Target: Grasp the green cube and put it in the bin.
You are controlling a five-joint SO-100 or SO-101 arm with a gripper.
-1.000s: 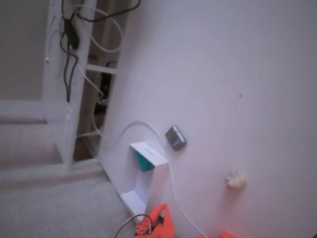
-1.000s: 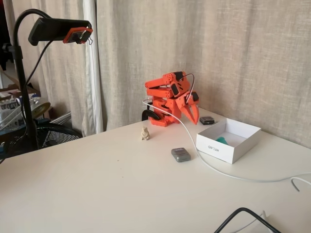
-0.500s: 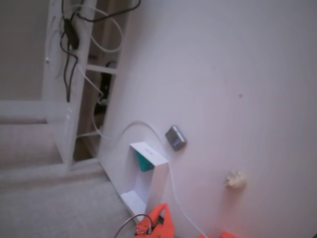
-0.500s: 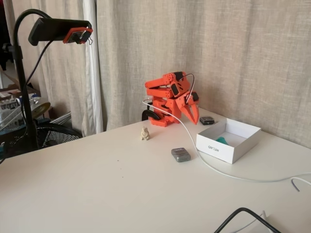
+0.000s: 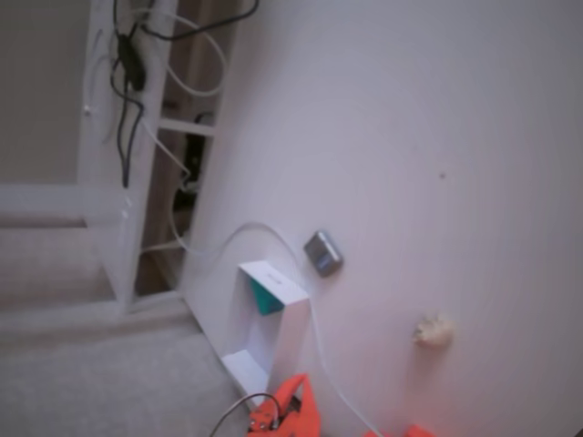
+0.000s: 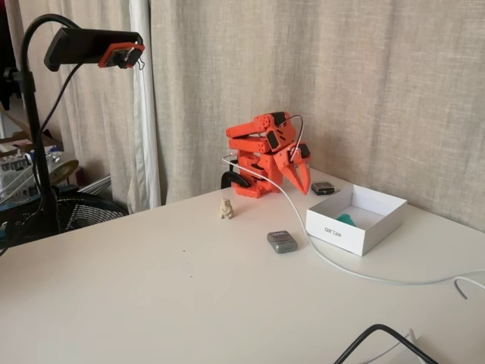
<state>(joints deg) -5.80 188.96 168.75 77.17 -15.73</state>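
Observation:
The green cube (image 6: 346, 220) lies inside the white bin (image 6: 341, 233), against its near wall; only its top edge shows there. In the other fixed view the cube (image 5: 264, 296) sits at the far end of the bin (image 5: 281, 282). The orange arm is folded back on its base, left of the bin. Its gripper (image 6: 301, 182) points down at the table, fingers together and holding nothing. In a fixed view only the gripper's tip (image 5: 291, 407) shows, at the bottom edge.
A small grey block (image 6: 282, 241) lies left of the bin, and a beige figurine (image 6: 226, 208) stands in front of the arm's base. A white cable (image 6: 341, 267) runs past the bin's front. A dark device (image 6: 323, 188) sits behind the bin. A black cable (image 6: 379, 334) loops at the front edge.

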